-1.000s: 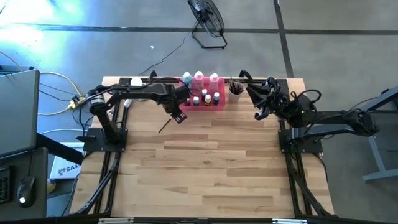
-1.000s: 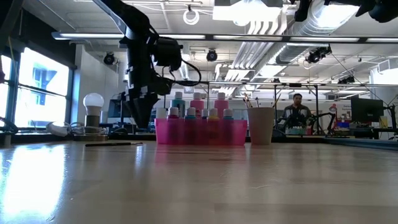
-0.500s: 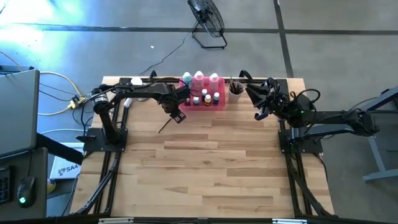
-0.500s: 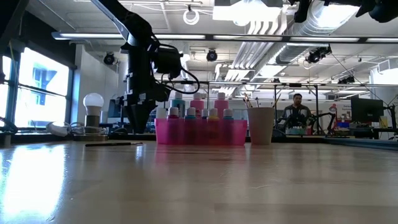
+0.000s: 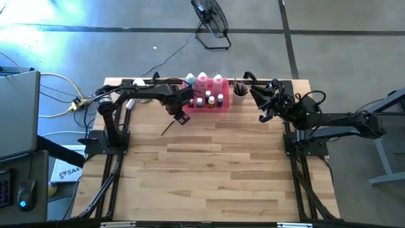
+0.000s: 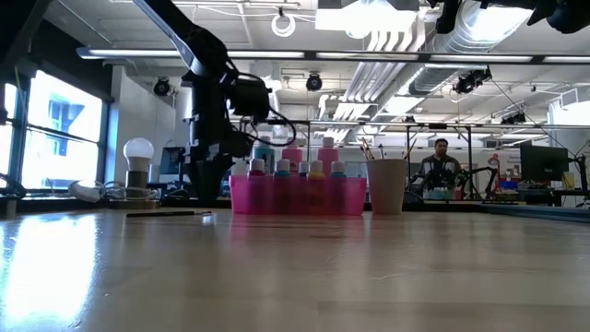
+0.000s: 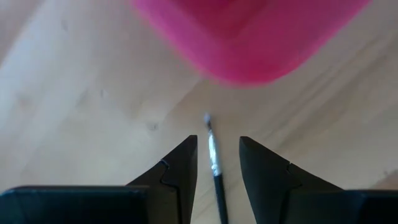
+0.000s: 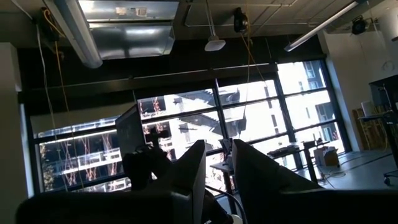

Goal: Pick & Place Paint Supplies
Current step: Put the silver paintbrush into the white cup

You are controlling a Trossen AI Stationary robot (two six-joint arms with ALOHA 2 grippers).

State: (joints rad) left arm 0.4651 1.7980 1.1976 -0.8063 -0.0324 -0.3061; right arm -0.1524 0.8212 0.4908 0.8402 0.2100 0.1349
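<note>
From above, I see the bottles (image 5: 205,90) already in the pink tray (image 5: 223,107) at twelve o'clock; one paintbrush (image 5: 168,128) lies loose on the worktop (image 5: 209,171). My left wrist view shows the left gripper (image 7: 216,158), fingers apart, straddling that brush. The right gripper (image 8: 217,163) waits raised, fingers slightly apart, empty.

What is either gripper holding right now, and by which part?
Nothing. The left gripper is open, straddling the paintbrush lying on the table; the right gripper, raised, has nothing between its fingers.
</note>
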